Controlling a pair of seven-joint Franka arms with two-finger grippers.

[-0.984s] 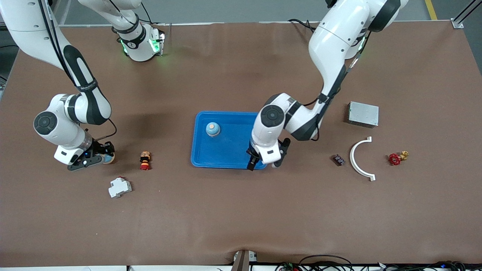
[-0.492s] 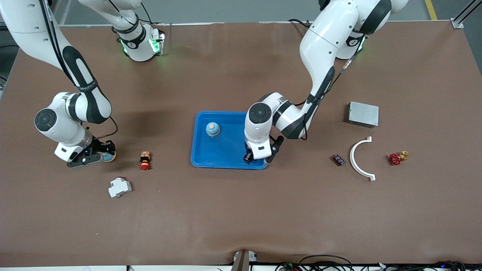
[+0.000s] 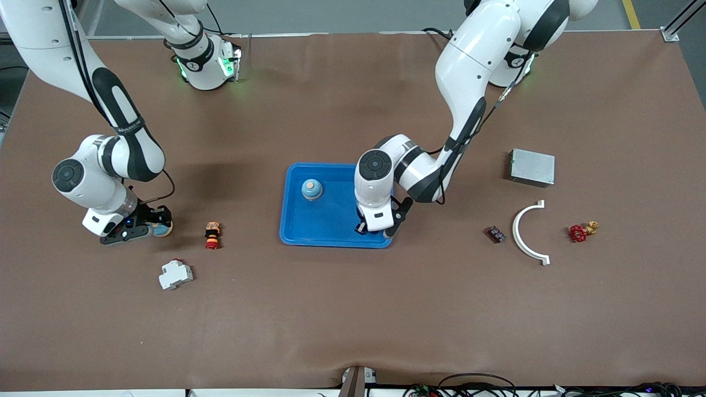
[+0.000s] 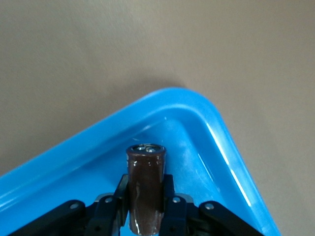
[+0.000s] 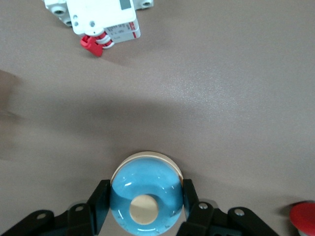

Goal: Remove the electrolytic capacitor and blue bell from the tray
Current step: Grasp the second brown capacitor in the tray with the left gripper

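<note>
Over tray [image 3: 325, 241] corner, left end effector [image 4: 145, 216] grips capacitor [image 4: 145, 191]; right end effector [image 5: 145, 209] grips bell [image 5: 145, 194] near breaker [image 5: 101, 19].

A dark brown cylindrical capacitor [image 4: 145, 189] is standing in the blue tray's [image 3: 325, 238] corner; a blue bell [image 5: 146, 194] is sitting well apart.

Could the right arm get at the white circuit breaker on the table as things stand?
Probably not yet. The white circuit breaker lies in the open close to the right end effector, with nothing between them, but that end effector is shut on a blue bell, so it would have to put the bell down first.
</note>
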